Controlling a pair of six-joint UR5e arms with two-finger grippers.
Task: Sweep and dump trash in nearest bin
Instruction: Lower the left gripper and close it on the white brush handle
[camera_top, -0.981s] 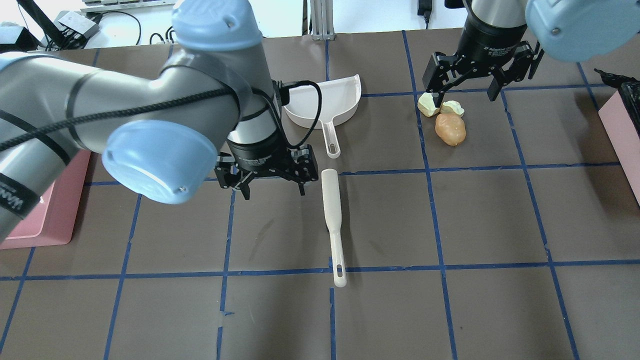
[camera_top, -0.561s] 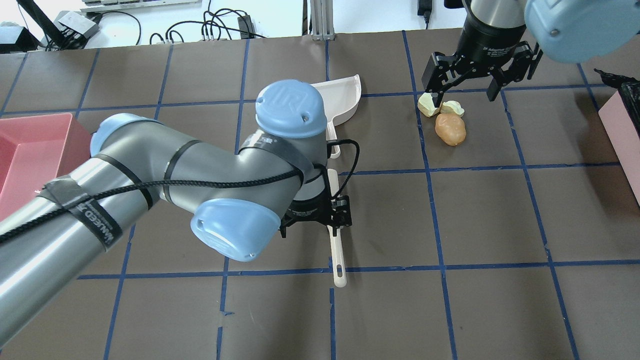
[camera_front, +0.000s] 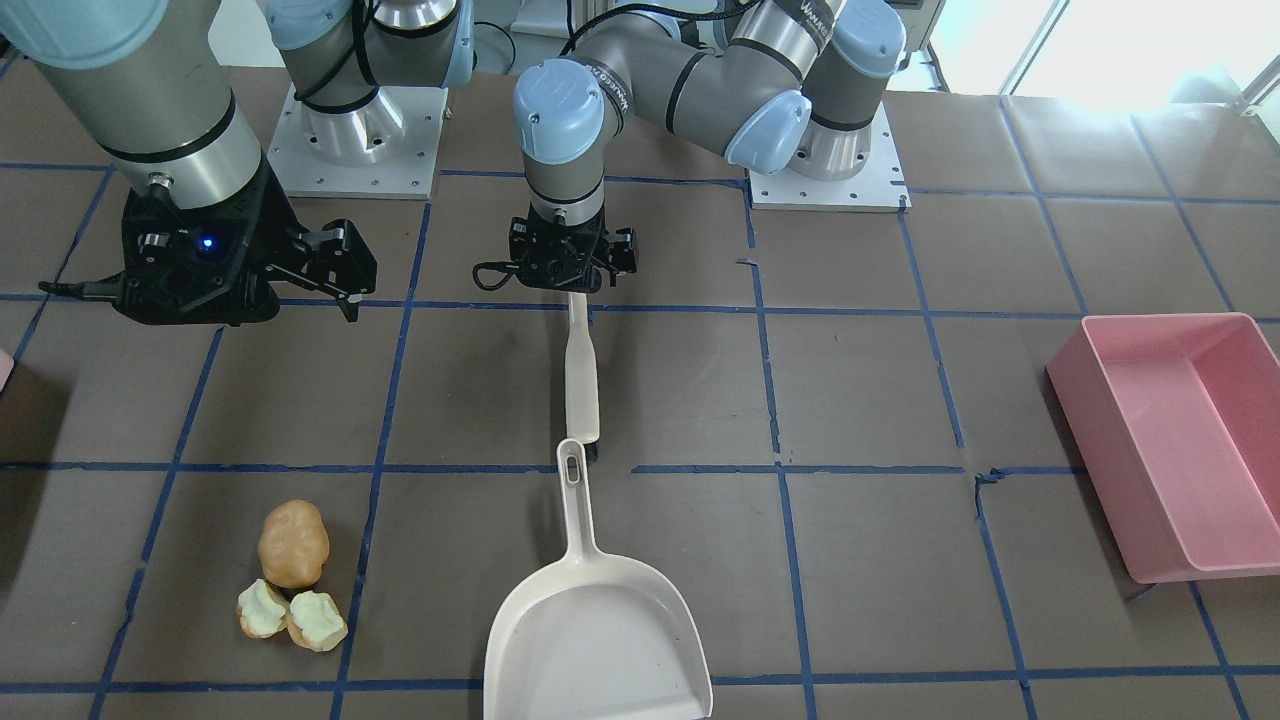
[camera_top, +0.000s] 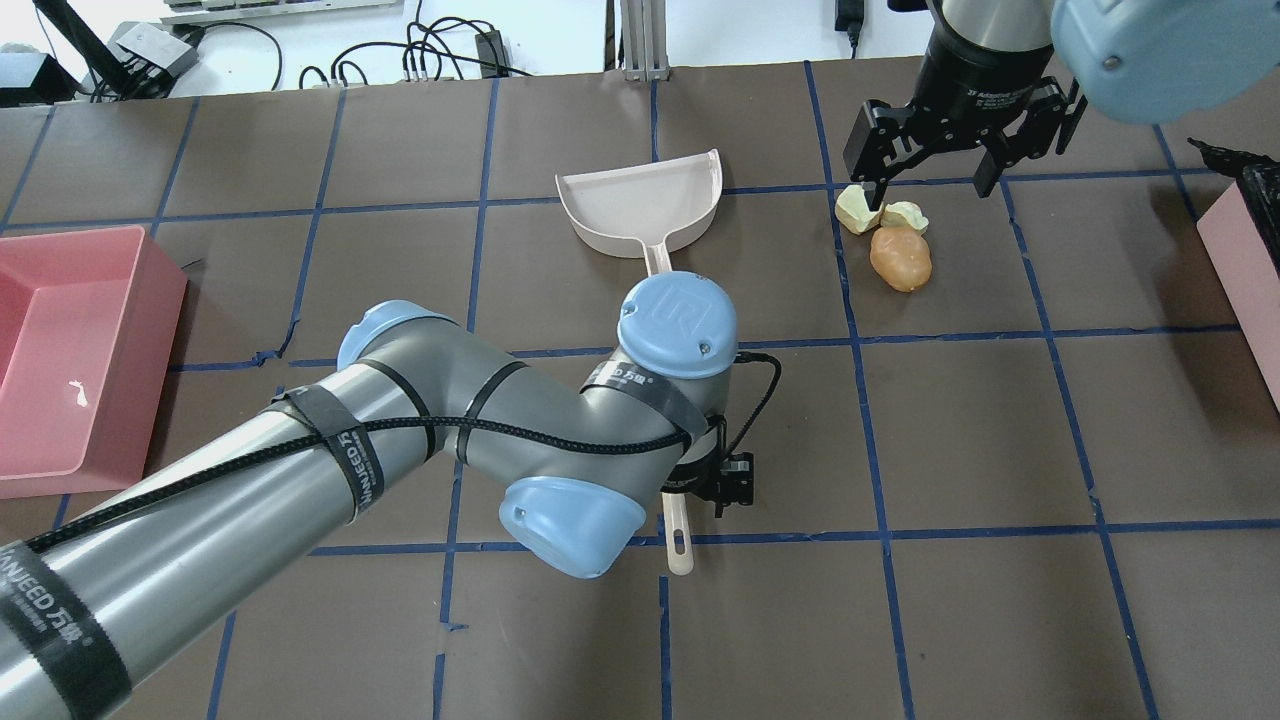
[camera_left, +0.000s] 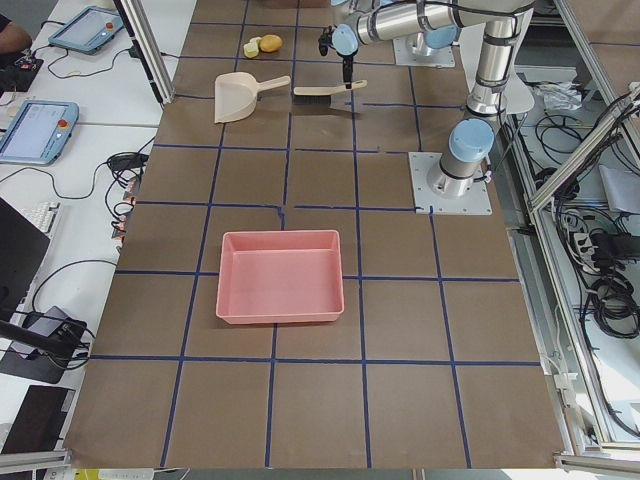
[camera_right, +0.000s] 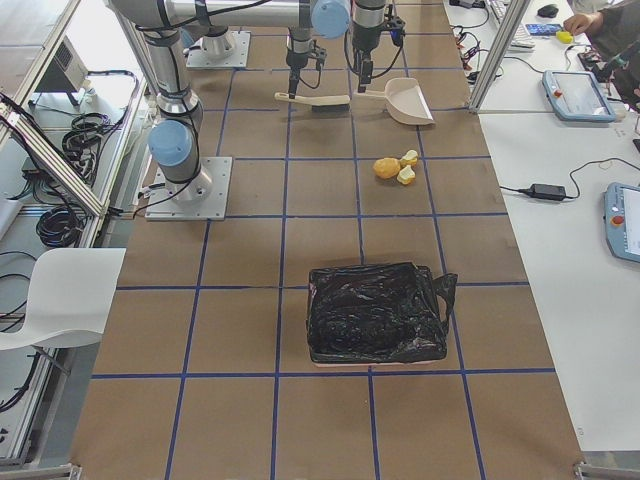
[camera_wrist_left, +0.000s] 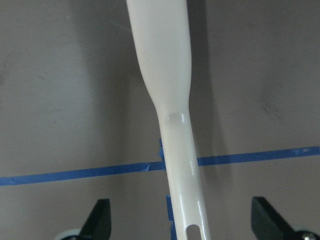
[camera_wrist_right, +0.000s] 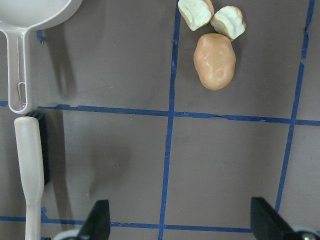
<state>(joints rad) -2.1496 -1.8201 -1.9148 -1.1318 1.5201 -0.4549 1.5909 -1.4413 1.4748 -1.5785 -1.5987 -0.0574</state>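
Early stage, we judge: nothing swept, nothing dumped.

- Table (camera_top: 1000, 450): brown, blue tape grid.
- Tub (camera_top: 60, 330): pink, far left of the overhead view, well apart from the trash.
- Bin (camera_top: 1248, 265): pale pink sliver at the right edge, nearest to the trash.
- Dustpan (camera_top: 640, 205): upper centre, flat on the table, ungrasped.
- Brush (camera_front: 580, 370): flat on the table, in line with the dustpan handle.
- Left gripper (camera_front: 570, 272): over the brush handle end, fingers spread either side, not pinching.
- Right gripper (camera_top: 927, 180): upper right, spread wide, holding nothing.
- Trash, upper right on the table: bread roll and two torn bread pieces, clustered.

Left to do: grasp brush and dustpan, sweep, dump.
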